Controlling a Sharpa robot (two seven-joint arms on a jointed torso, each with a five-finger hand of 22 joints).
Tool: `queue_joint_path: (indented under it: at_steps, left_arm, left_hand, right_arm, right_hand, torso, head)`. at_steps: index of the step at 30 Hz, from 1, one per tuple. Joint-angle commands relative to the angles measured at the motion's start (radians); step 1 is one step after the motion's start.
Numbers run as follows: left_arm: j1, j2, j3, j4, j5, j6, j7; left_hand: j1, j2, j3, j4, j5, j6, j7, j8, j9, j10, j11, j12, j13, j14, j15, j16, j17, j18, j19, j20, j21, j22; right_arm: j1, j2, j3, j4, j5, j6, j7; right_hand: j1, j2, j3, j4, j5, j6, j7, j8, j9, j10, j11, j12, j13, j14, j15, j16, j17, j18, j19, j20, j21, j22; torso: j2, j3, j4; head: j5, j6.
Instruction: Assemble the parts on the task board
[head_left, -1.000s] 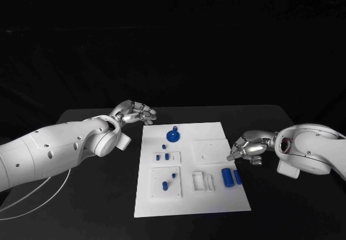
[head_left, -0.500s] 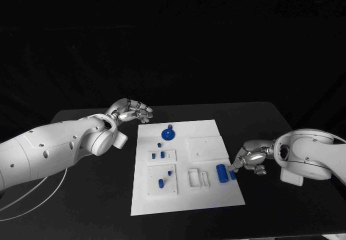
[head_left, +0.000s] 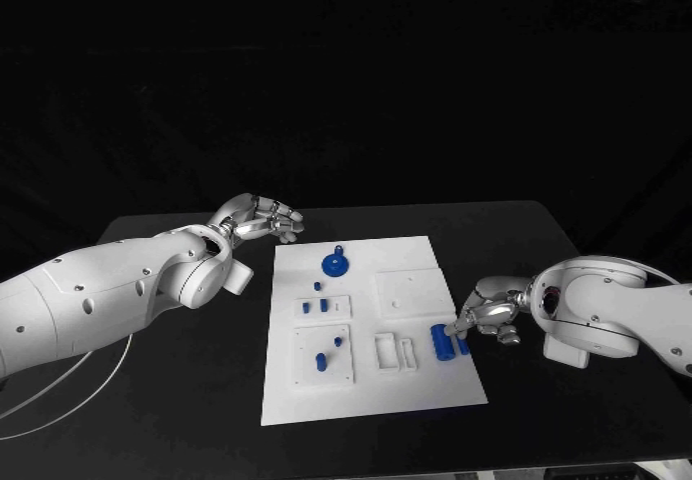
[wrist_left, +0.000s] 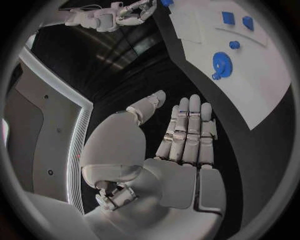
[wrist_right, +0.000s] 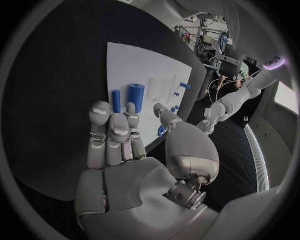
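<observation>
A: Where is the white board (head_left: 418, 385)?

B: In the middle of the black table (head_left: 173, 400), between the 2 arms. Blue pieces lie on it: a round gear with a small handle (head_left: 335, 263) near the far end, some small blocks (head_left: 323, 307) and pegs (head_left: 330, 357) in the left half, and 2 cylinders near the right edge, a thick cylinder (head_left: 441, 342) and a thin cylinder (head_left: 463, 346) side by side.

A: What about the right hand (head_left: 486, 317)?

B: It is raised over the board's right edge, near the thin cylinder. In the right wrist view its fingers (wrist_right: 111, 131) are bent and close together, pointing toward both cylinders, with the thumb apart to one side. Nothing is held in it. Whether a fingertip touches the thin cylinder, I cannot tell.

A: And the left hand (head_left: 263, 221)?

B: Raised beyond the board's far left corner, well apart from the pieces. From the left wrist view its fingers (wrist_left: 189, 135) lie straight and flat, thumb spread off to the side, with nothing in its grasp. The gear shows past the fingertips.
</observation>
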Motion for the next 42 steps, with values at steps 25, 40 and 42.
queue_joint_path:
  at_steps: [25,40,42]
  left_arm:
    - [0.000,-0.001,0.001,0.002,0.007,0.019,0.008]
    - [0.000,-0.002,0.001,0.002,0.007,0.023,0.005]
    - [0.000,-0.002,0.001,0.002,0.007,0.023,0.005]
  left_hand:
    - [-0.011,-0.002,0.000,0.007,-0.007,-0.010,0.001,0.005,-0.001,-0.005,0.002,0.004,-0.003,0.004,0.002,-0.008,0.004,0.013,0.006,0.001,-0.007,0.002]
    - [-0.011,-0.002,0.000,0.008,-0.007,-0.010,0.000,0.005,-0.001,-0.005,0.002,0.004,-0.003,0.004,0.002,-0.009,0.005,0.013,0.006,0.001,-0.008,0.003]
    - [-0.012,-0.002,0.000,0.008,-0.007,-0.010,0.000,0.005,-0.001,-0.005,0.002,0.004,-0.003,0.004,0.002,-0.009,0.005,0.013,0.006,0.001,-0.008,0.003]
  right_arm:
    - [-0.043,0.099,-0.027,-0.045,-0.083,-0.035,-0.037]
    - [-0.076,0.164,-0.027,-0.063,-0.147,-0.076,-0.049]
    - [-0.076,0.167,-0.027,-0.064,-0.147,-0.077,-0.049]
  right_hand:
    - [-0.012,-0.004,-0.005,0.001,-0.010,0.008,0.004,-0.010,0.002,0.004,0.000,-0.005,0.006,-0.002,-0.006,0.004,0.002,0.061,-0.006,-0.003,0.007,0.017]
    - [-0.029,-0.016,-0.015,0.006,-0.025,0.010,0.004,-0.015,0.004,0.006,0.000,-0.013,0.015,-0.002,-0.005,0.003,0.002,0.061,-0.011,-0.001,0.010,0.016]
    - [-0.031,-0.016,-0.016,0.007,-0.027,0.010,0.004,-0.016,0.005,0.007,0.000,-0.014,0.016,-0.002,-0.005,0.003,0.002,0.061,-0.011,-0.001,0.011,0.016]
  torso:
    - [0.000,-0.0025,0.0000]
    - [0.000,-0.0033,0.0009]
    - [0.000,-0.0035,0.0009]
  head:
    - [0.011,-0.009]
    - [0.015,-0.014]
    - [0.015,-0.014]
